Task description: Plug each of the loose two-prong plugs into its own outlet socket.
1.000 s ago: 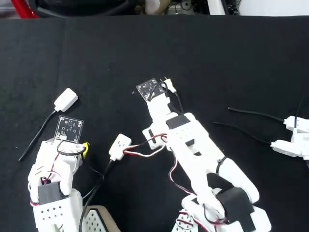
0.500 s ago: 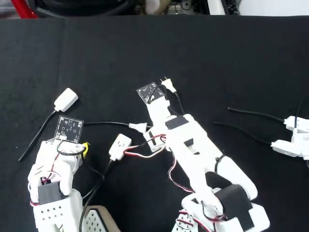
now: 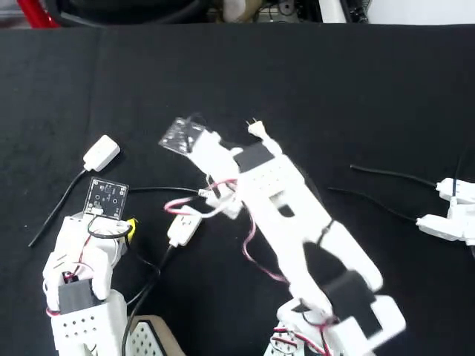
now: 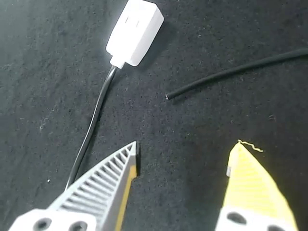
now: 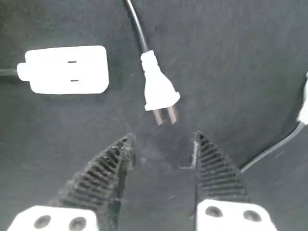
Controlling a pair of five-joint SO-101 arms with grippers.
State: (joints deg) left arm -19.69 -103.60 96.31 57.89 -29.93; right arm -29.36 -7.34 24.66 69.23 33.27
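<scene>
Black cloth covers the table (image 3: 371,89), and both arms are based at its near edge. At the near-left corner sits the left arm (image 3: 82,274), folded low. State of the left claw (image 4: 185,147): open, nothing between the fingers, held over bare cloth. Ahead of it lies the left socket (image 3: 101,152), flat on the table with its slots up. Its black lead runs back past the claw's white finger (image 4: 103,185). One loose cable end (image 4: 168,96) lies between that socket and the claw and touches neither. From the near right, the right arm (image 3: 297,222) stretches diagonally toward the middle of the table. State of the right claw (image 5: 163,139): open, holding nothing. Just past its fingertips the middle plug (image 3: 211,195) lies flat. Its two prongs point at the gap between the fingers without touching either, and its cable runs away from the claw. Beside that plug lies the middle socket (image 3: 184,226), apart from it, slots up, nothing plugged in. Farther back, beside the right arm's wrist, the second plug (image 3: 257,130) lies with its prongs pointing away from the arms, in no socket. Some white connectors (image 3: 449,219) with black leads sit at the table's right edge, well apart from both arms. Cannot tell which of these are plugs and which are sockets.
</scene>
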